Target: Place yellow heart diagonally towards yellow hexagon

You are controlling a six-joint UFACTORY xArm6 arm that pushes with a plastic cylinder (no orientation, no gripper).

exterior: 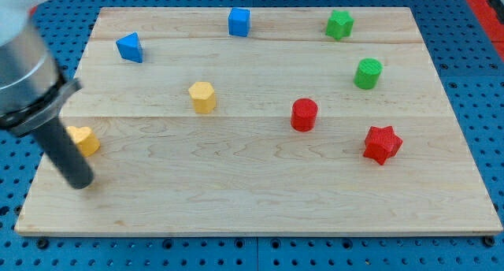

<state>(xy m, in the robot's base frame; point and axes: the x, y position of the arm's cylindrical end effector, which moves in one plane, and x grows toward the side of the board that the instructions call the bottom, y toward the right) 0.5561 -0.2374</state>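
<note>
The yellow heart (86,139) lies near the board's left edge, partly hidden by my rod. The yellow hexagon (202,96) stands up and to the right of it, left of the board's middle. My tip (81,181) rests on the board just below the heart and slightly to its left, close to it; I cannot tell if they touch. The rod slants up to the view's top left.
A blue triangle (130,47) and a blue cube (239,22) sit near the top. A green star (339,24) and a green cylinder (367,73) are at the top right. A red cylinder (304,114) and a red star (382,143) lie at the right.
</note>
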